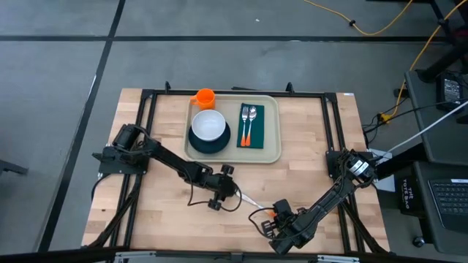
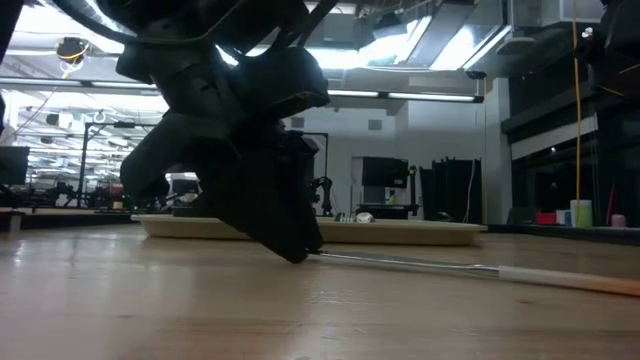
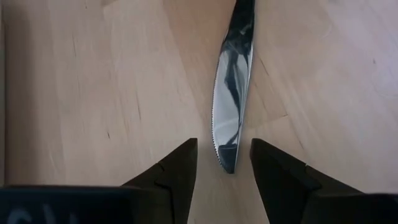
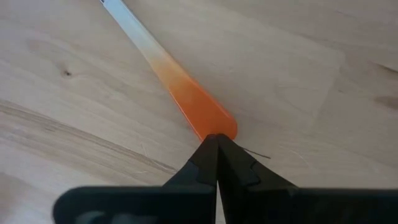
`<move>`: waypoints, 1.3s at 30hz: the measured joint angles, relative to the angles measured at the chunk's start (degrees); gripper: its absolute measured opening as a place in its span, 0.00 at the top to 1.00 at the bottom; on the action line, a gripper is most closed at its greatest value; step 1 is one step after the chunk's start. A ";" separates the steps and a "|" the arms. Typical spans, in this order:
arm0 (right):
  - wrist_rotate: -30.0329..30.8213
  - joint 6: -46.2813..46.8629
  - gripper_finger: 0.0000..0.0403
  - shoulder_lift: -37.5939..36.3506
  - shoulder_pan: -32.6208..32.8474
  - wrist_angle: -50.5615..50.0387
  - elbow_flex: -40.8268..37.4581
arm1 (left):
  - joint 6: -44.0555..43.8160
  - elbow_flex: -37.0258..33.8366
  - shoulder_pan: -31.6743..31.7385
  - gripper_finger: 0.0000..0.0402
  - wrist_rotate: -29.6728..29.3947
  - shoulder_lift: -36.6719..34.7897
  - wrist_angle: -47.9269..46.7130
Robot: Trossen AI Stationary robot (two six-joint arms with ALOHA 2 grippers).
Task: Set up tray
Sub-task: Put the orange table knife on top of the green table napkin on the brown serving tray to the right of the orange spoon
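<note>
Your left arm reaches from the table's left edge in toward the middle, and its left gripper is down at the wood in front of the tray. In the left wrist view you see its fingers spread apart with the pointed tip of the knife lying between them, the blade flat on the table and touched by neither finger as far as you can tell. From the low view that gripper fills the near left as a dark mass, its tip at the blade end of the knife, which runs along the wood to the right with its pale handle fading to orange. The tray sits at the far middle of the table, well apart from both grippers. On it you have a white bowl on a dark plate at the left, and a green napkin at the right carrying a fork and a spoon with orange handles. An orange cup stands at the tray's far left corner; whether it is on the tray or just beside the rim you cannot tell. Your right arm comes in from the right edge and bends down toward the near side, with the right gripper low at the knife's orange handle end. In the right wrist view its fingers are pressed together, their tips right at the rounded orange end of the handle, holding nothing.
</note>
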 joint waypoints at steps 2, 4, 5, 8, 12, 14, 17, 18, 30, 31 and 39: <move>0.00 0.00 0.99 0.00 0.01 0.00 0.00 | -0.02 -0.02 0.03 0.63 0.04 0.04 0.17; 0.00 0.00 0.99 0.00 0.02 -0.01 0.00 | -0.04 -0.04 0.03 0.63 0.30 0.05 0.14; 0.00 0.00 0.99 0.00 0.02 0.00 0.00 | -0.04 -0.04 0.03 0.63 0.30 0.07 0.10; 0.00 0.00 0.99 0.00 0.00 0.00 0.00 | -0.31 -0.06 0.09 0.63 1.15 0.13 -0.67; 0.00 0.00 0.99 0.00 0.01 -0.01 0.00 | -1.51 -0.09 0.09 0.64 1.48 0.17 -0.99; 0.00 0.00 0.99 0.00 0.00 -0.02 0.00 | -1.53 -0.09 0.09 0.66 2.02 0.20 -1.04; 0.00 0.00 0.99 0.00 0.01 -0.02 0.00 | -1.49 -0.11 0.07 0.69 2.52 0.22 -1.12; 0.00 0.00 0.99 0.00 0.02 -0.02 0.00 | -1.46 -0.11 0.03 0.71 2.56 0.23 -1.12; 0.05 0.00 0.99 0.02 0.02 0.00 0.00 | -1.24 -0.24 -0.11 0.97 1.57 0.31 -1.22; 0.07 0.00 0.99 0.02 0.02 0.00 0.00 | -1.18 -0.24 -0.10 0.97 1.48 0.31 -1.18; 0.07 0.00 0.99 0.02 0.02 0.00 0.00 | -0.30 -0.33 -0.17 0.97 -0.04 0.31 0.34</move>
